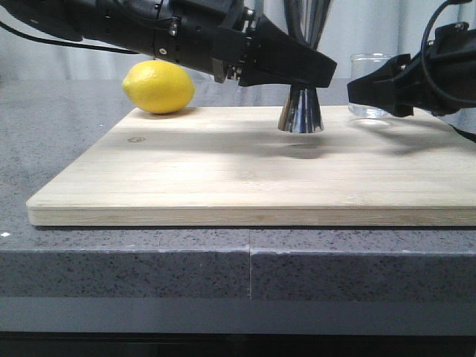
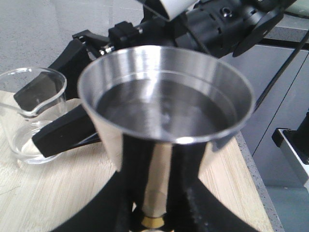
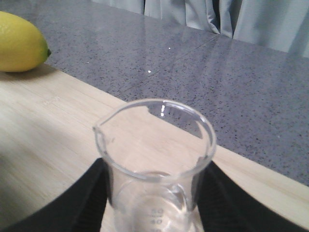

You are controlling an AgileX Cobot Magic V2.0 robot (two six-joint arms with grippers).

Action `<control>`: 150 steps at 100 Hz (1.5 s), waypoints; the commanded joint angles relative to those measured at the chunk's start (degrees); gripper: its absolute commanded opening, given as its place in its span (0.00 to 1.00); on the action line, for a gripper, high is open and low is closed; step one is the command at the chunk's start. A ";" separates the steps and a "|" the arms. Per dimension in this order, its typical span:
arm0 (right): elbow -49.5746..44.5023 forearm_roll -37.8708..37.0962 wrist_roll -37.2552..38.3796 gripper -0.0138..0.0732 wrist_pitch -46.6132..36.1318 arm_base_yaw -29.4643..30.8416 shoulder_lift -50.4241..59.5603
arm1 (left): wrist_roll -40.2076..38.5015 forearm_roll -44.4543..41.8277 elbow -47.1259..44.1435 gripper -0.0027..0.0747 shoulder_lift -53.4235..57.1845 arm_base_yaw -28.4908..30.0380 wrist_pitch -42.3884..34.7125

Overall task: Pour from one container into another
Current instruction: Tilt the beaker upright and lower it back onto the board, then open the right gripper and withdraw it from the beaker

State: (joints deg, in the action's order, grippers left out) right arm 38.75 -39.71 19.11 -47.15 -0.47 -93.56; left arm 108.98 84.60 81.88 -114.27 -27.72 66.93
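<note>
I see liquid already in the jigger (image 2: 166, 104), clamped by my left hand (image 1: 301, 71); my right hand (image 3: 154, 193) grips the near-empty beaker (image 3: 155, 159) at three o'clock.

I seem to be working at a kitchen or bar counter staged for testing: a speckled grey stone countertop (image 1: 149, 268) carries a bamboo cutting board (image 1: 245, 178) with 1 lemon (image 1: 158, 87) on it. Pale curtains (image 3: 231, 19) hang behind, and grey cabinet fronts (image 2: 285, 96) stand beside the counter.
</note>
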 commanded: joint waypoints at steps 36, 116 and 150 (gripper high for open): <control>1.15 4.56 -3.70 0.42 -8.03 0.69 -1.51 | -0.65 4.44 1.85 0.01 3.79 -0.07 6.35; 1.15 4.19 -4.26 0.43 -3.64 1.22 -1.51 | -0.65 4.44 1.85 0.01 3.79 -0.07 6.35; 1.15 4.07 -4.26 0.61 -3.64 1.22 -1.51 | -0.65 4.44 1.85 0.01 3.79 -0.07 6.35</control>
State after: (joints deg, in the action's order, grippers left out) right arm 38.75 -36.25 15.63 -47.48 0.38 -97.01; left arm 108.98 84.60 81.88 -114.27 -27.72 66.93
